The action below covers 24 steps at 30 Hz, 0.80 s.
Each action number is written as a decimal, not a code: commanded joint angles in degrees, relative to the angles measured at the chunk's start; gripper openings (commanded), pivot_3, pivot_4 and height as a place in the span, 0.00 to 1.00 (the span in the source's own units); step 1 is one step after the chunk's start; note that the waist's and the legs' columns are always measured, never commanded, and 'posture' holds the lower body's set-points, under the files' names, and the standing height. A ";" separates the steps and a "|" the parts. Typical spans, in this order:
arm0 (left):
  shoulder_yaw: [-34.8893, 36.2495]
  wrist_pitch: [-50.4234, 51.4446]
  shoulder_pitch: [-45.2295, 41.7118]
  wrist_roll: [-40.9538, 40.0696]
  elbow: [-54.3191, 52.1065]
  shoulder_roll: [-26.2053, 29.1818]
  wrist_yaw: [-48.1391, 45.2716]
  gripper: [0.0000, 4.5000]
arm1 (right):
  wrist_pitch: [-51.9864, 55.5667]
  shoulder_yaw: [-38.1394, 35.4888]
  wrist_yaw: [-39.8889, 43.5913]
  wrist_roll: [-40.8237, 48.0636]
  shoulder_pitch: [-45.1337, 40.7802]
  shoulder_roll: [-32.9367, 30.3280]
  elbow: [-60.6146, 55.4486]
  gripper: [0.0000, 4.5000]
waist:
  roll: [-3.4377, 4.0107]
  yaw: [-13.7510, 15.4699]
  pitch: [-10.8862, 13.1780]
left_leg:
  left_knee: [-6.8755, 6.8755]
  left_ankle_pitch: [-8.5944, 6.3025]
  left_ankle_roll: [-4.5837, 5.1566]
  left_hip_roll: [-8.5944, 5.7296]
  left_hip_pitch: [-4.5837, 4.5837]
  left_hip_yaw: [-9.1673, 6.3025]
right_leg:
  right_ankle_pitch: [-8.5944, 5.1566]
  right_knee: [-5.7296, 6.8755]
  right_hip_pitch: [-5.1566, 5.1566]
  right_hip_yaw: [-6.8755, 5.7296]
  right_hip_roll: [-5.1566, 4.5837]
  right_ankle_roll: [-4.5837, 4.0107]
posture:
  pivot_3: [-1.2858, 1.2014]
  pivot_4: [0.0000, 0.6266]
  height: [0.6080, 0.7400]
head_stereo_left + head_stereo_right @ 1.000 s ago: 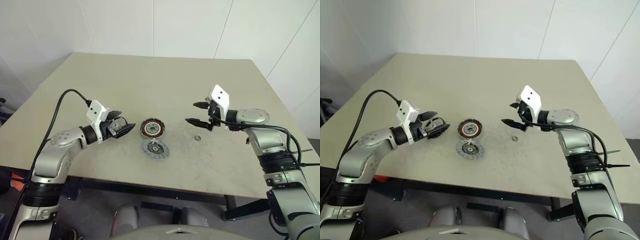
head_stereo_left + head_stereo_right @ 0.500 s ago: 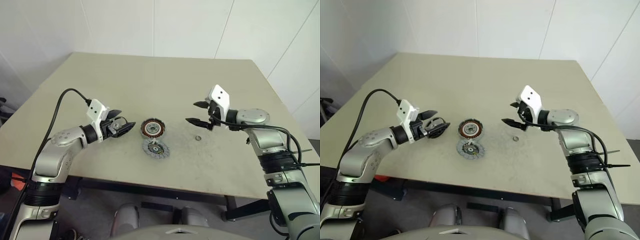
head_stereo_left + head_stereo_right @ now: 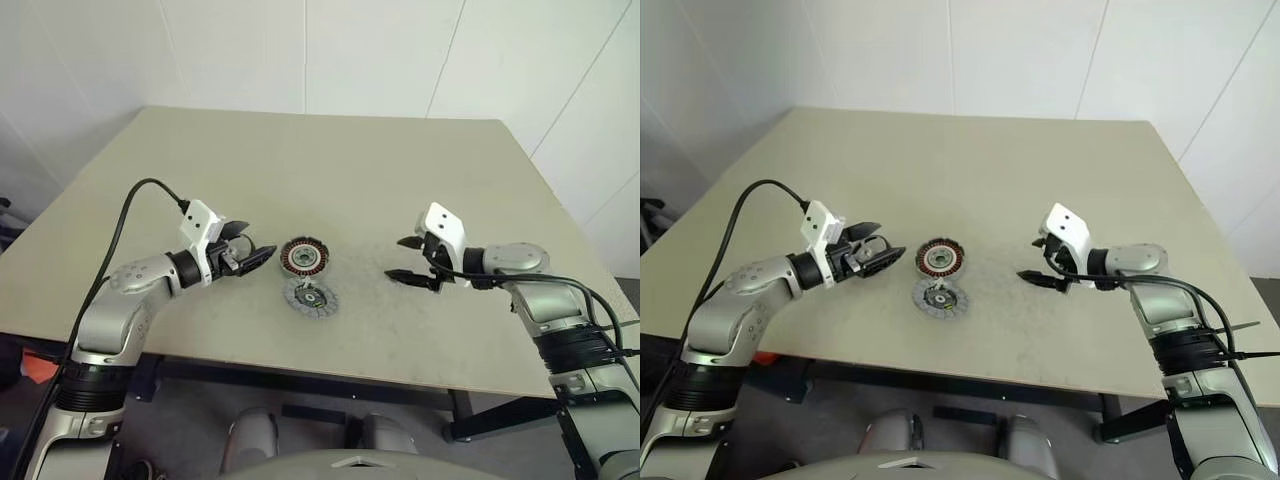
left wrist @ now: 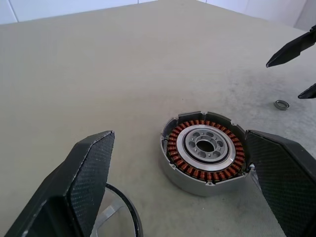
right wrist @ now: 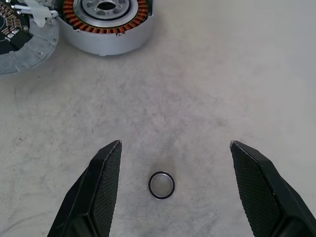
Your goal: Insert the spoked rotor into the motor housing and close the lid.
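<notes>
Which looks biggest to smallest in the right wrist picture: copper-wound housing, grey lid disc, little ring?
1. Motor housing, though cut off by the picture's edge.
2. Grey lid disc, also cut off, so these two are unsure.
3. Small ring, clearly smallest.

Left gripper [image 3: 257, 257]: fingers spread wide, nothing held, forearm near level, pointing inward. Right gripper [image 3: 407, 258]: fingers apart, nothing held, wrist pitched downward, pointing inward toward the left arm.

copper-wound motor housing [image 4: 204, 152]; grey lid disc [image 3: 311, 298]

Grey lid disc cut off at frame edge
</notes>
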 commanded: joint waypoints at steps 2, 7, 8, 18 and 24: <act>0.59 -1.30 -0.74 0.15 -1.22 0.12 0.29 1.00 | -2.34 0.48 -0.12 -1.05 0.05 0.10 1.36 0.88 | 0.00 0.00 0.00 | 0.00 0.00 0.00 0.00 0.00 0.00 | 0.02 -0.01 0.01 0.00 0.00 -0.04 | 0.52 0.00 1.00; 0.89 -1.38 -0.67 0.40 -1.27 0.28 0.46 1.00 | -4.17 0.86 -0.19 -1.71 -0.38 0.64 3.88 0.88 | 0.00 -0.01 0.00 | 0.00 0.00 0.00 0.00 0.01 0.00 | 0.09 0.00 0.02 -0.01 0.00 -0.15 | 0.52 0.00 1.00; 1.00 -1.35 -0.72 0.36 -1.31 0.31 0.48 1.00 | -4.63 0.91 -0.23 -1.87 -0.39 0.75 4.60 0.88 | 0.00 -0.01 0.00 | 0.00 0.00 0.00 0.00 0.01 0.00 | 0.08 -0.01 0.02 0.00 0.00 -0.15 | 0.52 0.00 1.00; 1.11 -1.43 -1.05 0.45 -1.25 0.49 0.50 1.00 | -5.92 0.73 -0.31 -2.61 -0.84 1.77 9.86 0.88 | 0.01 -0.03 -0.01 | 0.00 0.00 0.00 0.00 0.12 0.00 | 0.08 -0.01 0.13 -0.01 0.00 -0.14 | 0.52 0.00 1.00; 1.27 -1.48 -1.07 0.67 -1.30 0.45 0.86 1.00 | -5.53 0.85 0.45 -2.59 -0.90 2.10 10.89 0.61 | 0.00 -0.05 -0.01 | 0.00 -0.01 0.01 0.00 0.58 0.00 | -0.06 -0.05 0.55 0.00 0.00 0.10 | 0.52 0.00 1.00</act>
